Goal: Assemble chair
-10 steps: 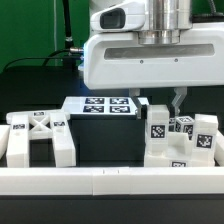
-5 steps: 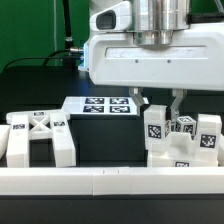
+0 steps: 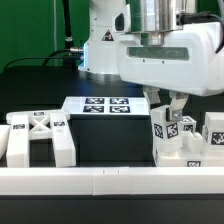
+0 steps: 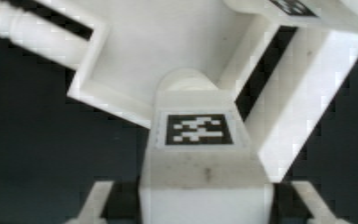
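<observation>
With the end effector (image 3: 167, 108) closed on a tagged white chair part (image 3: 160, 130) among the blocks (image 3: 214, 136) at the exterior view's right, turning it in place seems in hand; the next move is to open and let go of it where it stands.

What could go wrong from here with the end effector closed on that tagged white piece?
1. The end effector is shut on the tagged piece with a neighbouring piece close beside it; moving it could knock that neighbour over.
2. The rail runs just in front, so a low drag may snag.
</observation>
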`<state>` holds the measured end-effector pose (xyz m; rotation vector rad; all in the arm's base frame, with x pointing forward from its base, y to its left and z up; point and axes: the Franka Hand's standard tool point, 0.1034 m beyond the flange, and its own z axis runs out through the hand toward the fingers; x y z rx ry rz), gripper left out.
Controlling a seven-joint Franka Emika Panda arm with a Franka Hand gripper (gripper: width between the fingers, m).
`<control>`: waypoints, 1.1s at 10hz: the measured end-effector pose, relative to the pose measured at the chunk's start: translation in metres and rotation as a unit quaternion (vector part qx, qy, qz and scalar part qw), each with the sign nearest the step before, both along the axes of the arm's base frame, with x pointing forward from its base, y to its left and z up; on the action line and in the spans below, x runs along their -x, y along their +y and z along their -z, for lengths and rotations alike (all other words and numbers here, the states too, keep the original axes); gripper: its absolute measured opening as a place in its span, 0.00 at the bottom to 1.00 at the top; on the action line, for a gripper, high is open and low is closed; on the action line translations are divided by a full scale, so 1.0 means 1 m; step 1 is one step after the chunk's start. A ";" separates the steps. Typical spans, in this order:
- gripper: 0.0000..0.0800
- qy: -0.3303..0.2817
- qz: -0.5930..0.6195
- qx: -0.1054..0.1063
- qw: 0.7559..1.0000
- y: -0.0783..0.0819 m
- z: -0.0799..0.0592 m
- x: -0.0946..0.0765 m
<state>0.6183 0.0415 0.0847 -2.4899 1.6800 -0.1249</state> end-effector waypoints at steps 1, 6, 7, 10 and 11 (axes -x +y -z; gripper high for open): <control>0.36 0.002 0.025 -0.004 1.000 0.000 0.000 0.000; 0.78 -0.005 -0.119 0.017 0.993 0.002 0.000 0.000; 0.80 -0.007 -0.139 0.020 0.990 0.002 0.001 0.000; 0.81 -0.017 -0.329 0.054 0.943 0.001 0.001 0.001; 0.81 -0.019 -0.374 0.064 0.925 0.001 0.002 0.001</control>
